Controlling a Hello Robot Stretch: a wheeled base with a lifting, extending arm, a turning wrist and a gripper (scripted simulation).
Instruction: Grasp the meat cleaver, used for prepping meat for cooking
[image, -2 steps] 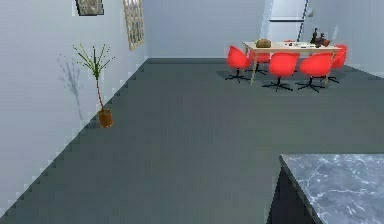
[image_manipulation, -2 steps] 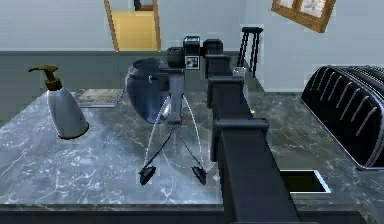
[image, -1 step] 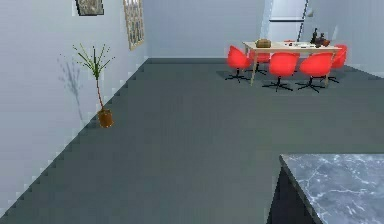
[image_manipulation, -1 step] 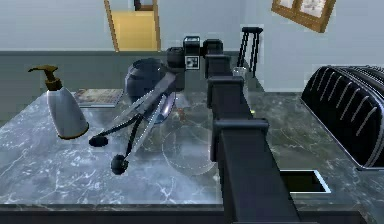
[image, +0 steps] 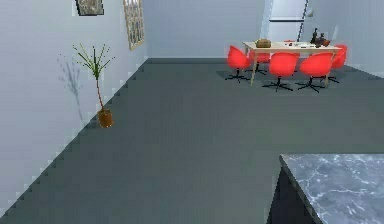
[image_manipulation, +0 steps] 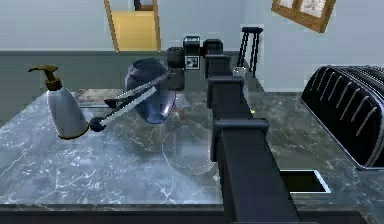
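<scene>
Forward view: red chairs at 1 o'clock, a marble table corner at 5 o'clock. Arm side view: the gripper sits at 12 o'clock near a glass bowl, and I cannot tell its state or whether it holds anything; its two long grey fingers reach toward a soap dispenser at 9 o'clock.

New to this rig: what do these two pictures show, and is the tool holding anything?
It is a wheeled robot with one reaching arm. The forward view looks ahead across a grey floor to a potted plant and a dining table. The arm side view looks sideways over a marble counter: the dark bar is the arm, with the tool at its far end. On the counter stand a soap dispenser, a dark bowl and a toaster. Whether the tool holds anything cannot be told.
</scene>
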